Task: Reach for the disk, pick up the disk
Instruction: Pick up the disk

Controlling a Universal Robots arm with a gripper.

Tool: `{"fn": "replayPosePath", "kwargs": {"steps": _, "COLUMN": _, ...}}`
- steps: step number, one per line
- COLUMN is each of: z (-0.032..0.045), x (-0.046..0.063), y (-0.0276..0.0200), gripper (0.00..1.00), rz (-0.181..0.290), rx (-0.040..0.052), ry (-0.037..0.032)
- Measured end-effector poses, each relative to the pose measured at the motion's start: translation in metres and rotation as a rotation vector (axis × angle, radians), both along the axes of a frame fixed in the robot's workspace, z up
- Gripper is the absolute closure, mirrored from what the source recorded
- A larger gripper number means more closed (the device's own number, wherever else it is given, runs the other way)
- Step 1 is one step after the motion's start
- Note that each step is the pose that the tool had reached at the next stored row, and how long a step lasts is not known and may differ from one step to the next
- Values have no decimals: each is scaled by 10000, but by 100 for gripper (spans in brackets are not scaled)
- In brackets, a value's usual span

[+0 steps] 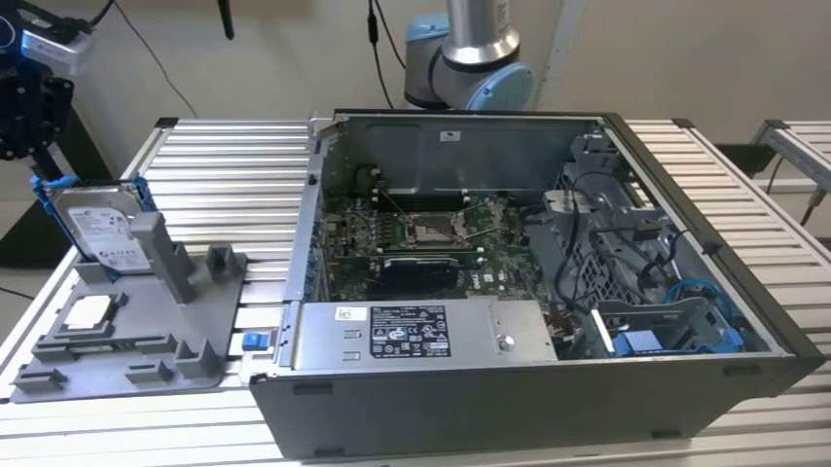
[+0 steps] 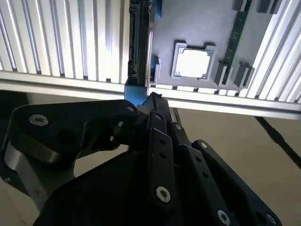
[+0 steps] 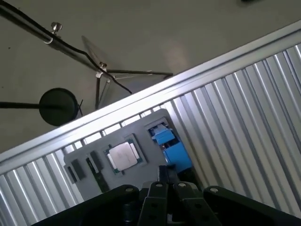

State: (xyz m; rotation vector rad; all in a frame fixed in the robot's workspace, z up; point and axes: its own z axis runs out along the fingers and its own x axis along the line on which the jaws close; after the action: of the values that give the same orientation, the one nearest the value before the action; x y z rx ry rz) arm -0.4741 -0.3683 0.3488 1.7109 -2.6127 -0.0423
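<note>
The disk point(image 1: 97, 229) stands on edge, leaning a little, in its blue bracket point(image 1: 140, 199) at the far end of a grey holder tray point(image 1: 195, 336), which lies on the ribbed metal table point(image 1: 221, 161) at the exterior view's left. In the second wrist view the disk point(image 2: 138, 42) shows edge-on. The black hand point(image 1: 50, 175) hangs right at the bracket's upper end, seen in both wrist views point(image 2: 151, 100) point(image 3: 162, 178), though whether it is wide, narrow or clamped on the disk I cannot tell. A small square chip point(image 1: 89, 311) lies flat nearer in the same tray, and an open computer case point(image 1: 520, 413) fills the table beside it.
</note>
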Motion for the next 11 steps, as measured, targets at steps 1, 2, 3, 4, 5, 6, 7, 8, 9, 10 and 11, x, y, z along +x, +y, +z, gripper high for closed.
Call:
{"fn": "replayPosePath", "kwargs": {"steps": 1, "z": 0, "x": 0, "y": 0, "gripper": 100, "rz": 184, "rx": 0, "ry": -1}}
{"fn": "replayPosePath", "kwargs": {"steps": 2, "z": 0, "x": 0, "y": 0, "gripper": 100, "rz": 370, "rx": 0, "ry": -2}}
{"fn": "replayPosePath", "kwargs": {"steps": 3, "z": 0, "x": 0, "y": 0, "gripper": 100, "rz": 544, "rx": 0, "ry": -4}}
{"fn": "replayPosePath", "kwargs": {"steps": 4, "z": 0, "x": 0, "y": 0, "gripper": 100, "rz": 729, "rx": -1, "ry": -9}}
{"fn": "replayPosePath", "kwargs": {"steps": 5, "z": 0, "x": 0, "y": 0, "gripper": 100, "rz": 915, "rx": -1, "ry": -17}}
{"fn": "replayPosePath", "kwargs": {"steps": 6, "z": -1, "x": 0, "y": 0, "gripper": 100, "rz": 1100, "rx": -1, "ry": -27}}
{"fn": "replayPosePath", "kwargs": {"steps": 7, "z": -2, "x": 0, "y": 0, "gripper": 100, "rz": 1269, "rx": -2, "ry": -36}}
{"fn": "replayPosePath", "kwargs": {"steps": 8, "z": -3, "x": 0, "y": 1, "gripper": 100, "rz": 1437, "rx": -2, "ry": -44}}
{"fn": "replayPosePath", "kwargs": {"steps": 9, "z": -7, "x": 0, "y": 8, "gripper": 100, "rz": 1546, "rx": -1, "ry": -50}}
{"fn": "replayPosePath", "kwargs": {"steps": 10, "z": -9, "x": 0, "y": 24, "gripper": 100, "rz": 1602, "rx": -1, "ry": -50}}
{"fn": "replayPosePath", "kwargs": {"steps": 11, "z": -11, "x": 0, "y": 41, "gripper": 100, "rz": 1645, "rx": -2, "ry": -49}}
